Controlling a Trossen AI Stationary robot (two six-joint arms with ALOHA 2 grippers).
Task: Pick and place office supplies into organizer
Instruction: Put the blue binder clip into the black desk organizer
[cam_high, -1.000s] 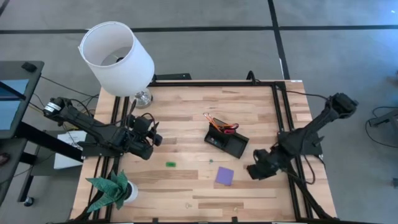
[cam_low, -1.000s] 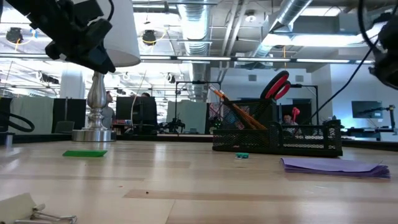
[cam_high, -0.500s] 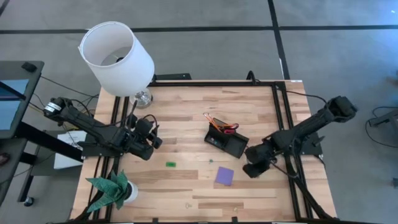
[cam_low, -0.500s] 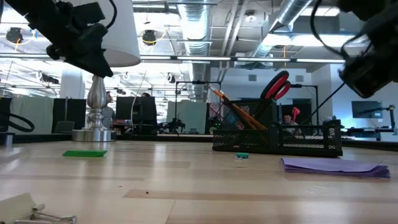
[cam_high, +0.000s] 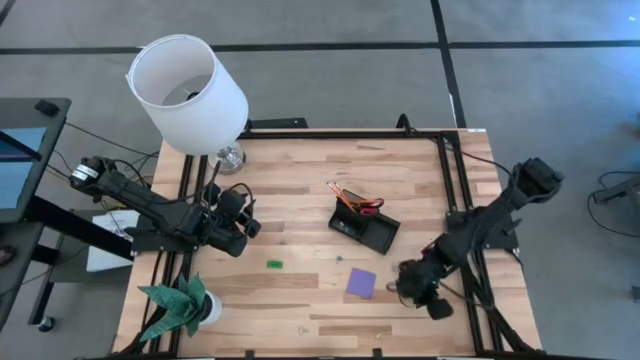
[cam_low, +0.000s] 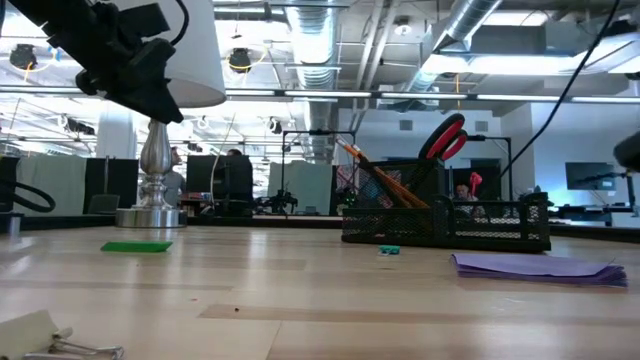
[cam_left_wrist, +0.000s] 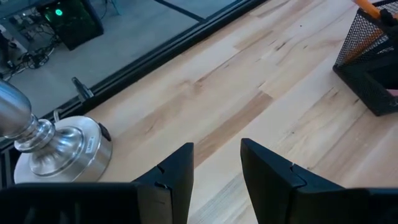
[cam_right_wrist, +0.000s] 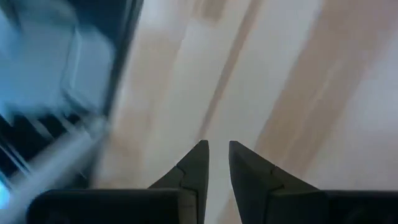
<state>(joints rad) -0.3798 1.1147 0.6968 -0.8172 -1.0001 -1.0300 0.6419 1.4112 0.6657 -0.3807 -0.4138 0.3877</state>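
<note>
Purple note pad (cam_high: 361, 283) just beside right end effector (cam_high: 412, 287).

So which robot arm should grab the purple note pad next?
Probably the right one. Its gripper hovers just beside the purple note pad, fingers slightly apart, while the left gripper waits far across the table by the lamp.

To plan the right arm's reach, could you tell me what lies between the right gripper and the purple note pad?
Only bare wood in the high view: the right gripper sits just beside the purple note pad.
</note>
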